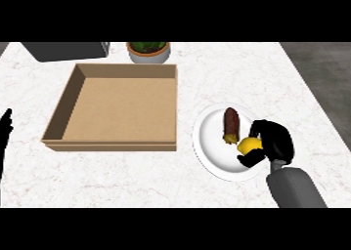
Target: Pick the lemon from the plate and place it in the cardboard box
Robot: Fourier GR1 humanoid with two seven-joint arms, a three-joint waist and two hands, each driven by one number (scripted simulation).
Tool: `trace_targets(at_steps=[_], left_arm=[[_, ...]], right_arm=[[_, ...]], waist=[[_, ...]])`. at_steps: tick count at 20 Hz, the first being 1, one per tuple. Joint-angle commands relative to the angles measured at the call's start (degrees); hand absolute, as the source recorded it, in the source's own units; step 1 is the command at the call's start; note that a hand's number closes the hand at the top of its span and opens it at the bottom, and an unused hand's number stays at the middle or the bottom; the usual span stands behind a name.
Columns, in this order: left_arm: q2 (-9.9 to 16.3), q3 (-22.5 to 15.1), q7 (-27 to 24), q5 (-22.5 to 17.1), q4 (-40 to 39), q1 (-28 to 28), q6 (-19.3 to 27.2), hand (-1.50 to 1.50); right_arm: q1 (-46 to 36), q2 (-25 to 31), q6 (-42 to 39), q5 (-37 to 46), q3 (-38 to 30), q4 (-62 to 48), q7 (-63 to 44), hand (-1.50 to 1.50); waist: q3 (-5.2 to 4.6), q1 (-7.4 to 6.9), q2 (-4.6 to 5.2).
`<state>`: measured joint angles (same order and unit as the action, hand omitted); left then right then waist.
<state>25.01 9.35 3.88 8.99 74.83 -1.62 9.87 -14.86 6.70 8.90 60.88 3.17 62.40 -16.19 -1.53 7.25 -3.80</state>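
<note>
A yellow lemon (249, 144) lies on the right part of a white plate (210, 156), just below a brown elongated food item (230, 125). My right hand (276, 139) is over the plate's right side, its fingers and thumb curled round the lemon and hiding part of it. The open cardboard box (114, 106) stands to the left of the plate with nothing in it. My left hand (0, 139) rests open at the left edge, fingers pointing up, left of the box.
A potted green plant (148, 51) stands behind the box at the counter's far side. A dark grey appliance (66, 50) sits at the far left corner. The white marble counter (135, 176) goes on well to the right of the plate.
</note>
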Motion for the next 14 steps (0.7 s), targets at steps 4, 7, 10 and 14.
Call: trace_targets(at_steps=[4,7,10,14], left_arm=[[-0.07,-0.57,-0.24,0.46,0.18,-0.01,-0.14,0.00],[-0.48,-1.11,-0.76,-0.16,0.41,-0.75,-1.17,0.00],[0.00,-2.19,0.59,0.38,1.42,-3.15,-1.98,0.00],[-0.99,-3.98,0.03,0.65,1.41,-4.71,-3.13,0.00]], right_arm=[[-3.35,-6.52,9.39,15.20,6.32,12.52,-21.83,1.50],[-5.24,-6.61,7.11,20.72,13.34,17.73,-31.02,1.50],[-9.96,-6.65,2.41,23.14,20.85,21.05,-42.31,1.50],[-19.05,-6.68,-3.99,21.79,30.28,23.89,-59.34,1.50]], waist=[[0.65,-2.08,0.59],[0.89,-3.95,1.19],[1.15,-6.37,1.87],[1.36,-9.40,3.09]])
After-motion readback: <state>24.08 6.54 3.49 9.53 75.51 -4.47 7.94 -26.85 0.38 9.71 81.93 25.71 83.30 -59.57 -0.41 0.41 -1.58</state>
